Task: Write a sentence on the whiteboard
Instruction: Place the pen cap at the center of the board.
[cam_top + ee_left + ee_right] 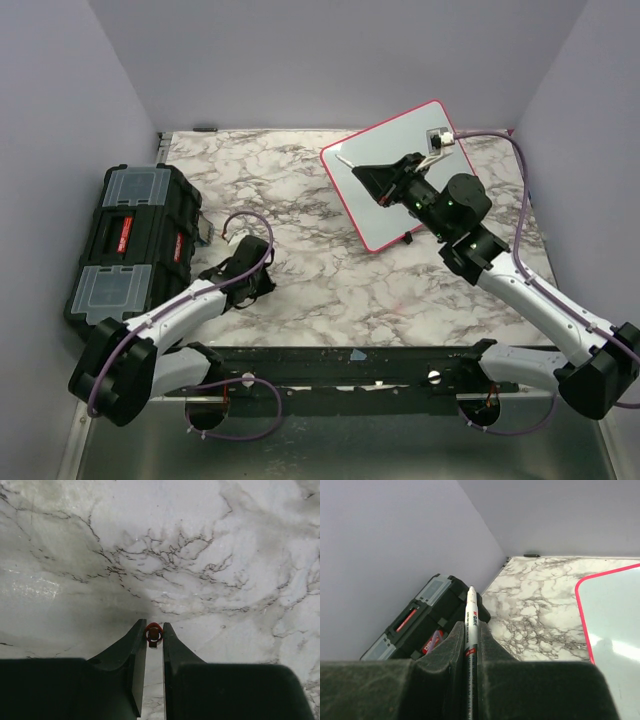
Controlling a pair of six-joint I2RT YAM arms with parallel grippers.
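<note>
The whiteboard [395,150] [615,625], glossy white with a pink-red rim, lies at the back right of the marble table. No sentence shows on the part of its surface that I can see. My right gripper [378,180] [471,626] hovers over the board, shut on a white marker [471,605] whose pale end [345,160] sticks out past the fingertips toward the left. My left gripper [258,280] [153,636] rests low over the table at front left, its jaws shut on a small red cap [153,632].
A black toolbox [135,240] [415,625] with clear lid compartments stands at the left edge by the wall. Grey walls close in the table on three sides. A cable [525,200] loops from the right arm past the board's far corner.
</note>
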